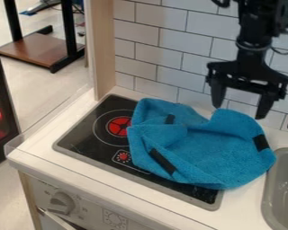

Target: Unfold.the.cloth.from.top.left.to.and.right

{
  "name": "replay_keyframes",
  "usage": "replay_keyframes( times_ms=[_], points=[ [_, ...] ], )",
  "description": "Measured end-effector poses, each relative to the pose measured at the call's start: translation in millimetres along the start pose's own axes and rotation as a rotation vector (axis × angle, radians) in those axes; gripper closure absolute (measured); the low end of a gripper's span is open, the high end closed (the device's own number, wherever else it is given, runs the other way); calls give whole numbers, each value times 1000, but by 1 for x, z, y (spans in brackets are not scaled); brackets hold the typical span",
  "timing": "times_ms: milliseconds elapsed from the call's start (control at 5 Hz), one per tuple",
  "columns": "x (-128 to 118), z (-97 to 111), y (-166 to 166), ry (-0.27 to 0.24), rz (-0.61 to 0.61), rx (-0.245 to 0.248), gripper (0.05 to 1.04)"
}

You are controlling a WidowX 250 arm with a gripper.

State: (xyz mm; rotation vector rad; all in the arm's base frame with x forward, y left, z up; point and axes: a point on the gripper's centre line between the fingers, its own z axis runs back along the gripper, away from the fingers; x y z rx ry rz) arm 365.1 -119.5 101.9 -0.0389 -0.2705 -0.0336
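Camera view, fingers [240, 104]: parted wide, nothing gripped.
Blue cloth [215, 155]: spread below and mostly left of the fingers, long axis slanted from rear left to front right; plush, crumpled, dark strips [163, 161] attached.
Approach: for the top-left fold, a leftward, downward shift is judged to be needed.
Hob [89, 134]: glossy, flat, partly covered, lower left of the fingers.
Sink [269, 197]: smooth, grey, rounded, lower right.

I am observing soft, rough-napped, matt blue cloth [212, 148]; a smooth, glossy black stove panel [89, 130]; glossy, smooth white wall tiles [161, 42]; and a smooth grey sink [285, 179] set in a pale countertop [146, 191].
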Motion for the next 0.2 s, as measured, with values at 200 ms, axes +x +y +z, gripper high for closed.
replay_keyframes(
  times_ms=[200],
  points=[
    [-12,12,27,28,7,38,84]
  ],
)
